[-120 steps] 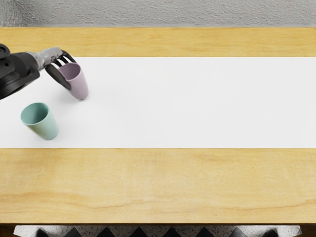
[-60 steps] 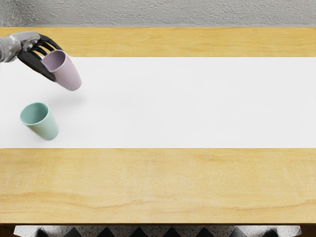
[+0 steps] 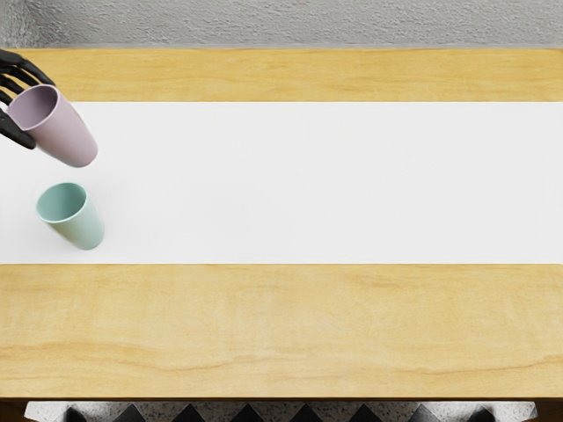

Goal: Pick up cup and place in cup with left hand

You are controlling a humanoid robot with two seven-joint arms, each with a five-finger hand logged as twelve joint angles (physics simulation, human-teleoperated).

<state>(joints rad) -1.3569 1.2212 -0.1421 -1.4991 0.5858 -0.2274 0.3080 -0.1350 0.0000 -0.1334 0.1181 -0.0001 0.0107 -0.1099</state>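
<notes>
Speckled pale floor [image 3: 277, 410] with dark pointed shapes shows at six o'clock, below the straight front edge of the table [image 3: 290, 325]. Yellowish wood forms the near part of the tabletop, its smooth face marked by soft, wavy brown grain. Beyond that lies a broad white strip [image 3: 334, 185], flat, matte and plain, running from nine o'clock across to three.

At nine o'clock the green cup [image 3: 84, 224] stands on the strip with its round mouth up. It is a pale mint tumbler with no handle, smooth-walled and narrowing toward a rounded base. Its hollow inside looks darker than its wall.

Farther back, between nine and ten o'clock, is the pink cup [image 3: 70, 134], a smooth, dusky mauve tumbler of similar tapering shape. It is held up above the strip, its open mouth visible, apart from the green cup and outside it. The robot's left hand [image 3: 10, 63], near ten o'clock, grasps the pink cup, with slim black fingers behind the rim and a black thumb against the nearer side. Past them runs another band of grained wood, and at twelve o'clock rises a rough grey wall [image 3: 299, 22].
</notes>
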